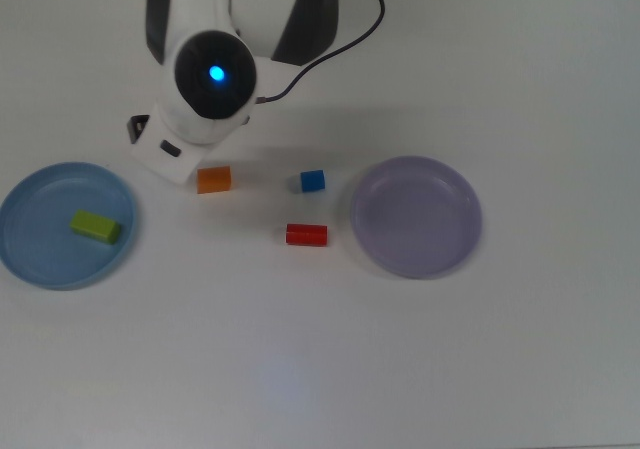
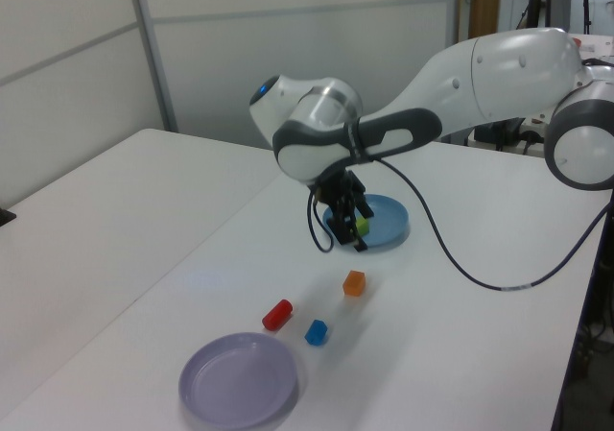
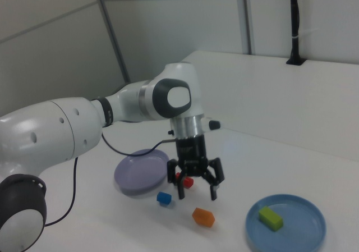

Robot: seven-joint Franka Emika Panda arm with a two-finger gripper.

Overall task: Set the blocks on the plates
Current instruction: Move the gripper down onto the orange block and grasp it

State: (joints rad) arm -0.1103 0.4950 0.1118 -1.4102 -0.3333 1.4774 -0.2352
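lime-green block (image 1: 95, 227) on light blue plate (image 1: 30, 259) — jaws spread, empty, above orange block (image 3: 203, 216)

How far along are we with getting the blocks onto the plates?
One of four is done: the lime-green block lies in the light blue plate. The gripper is open and holds nothing, hanging above the table near the orange block. Left on the table: the orange block, the blue cube and the red block. The lavender plate has nothing on it.
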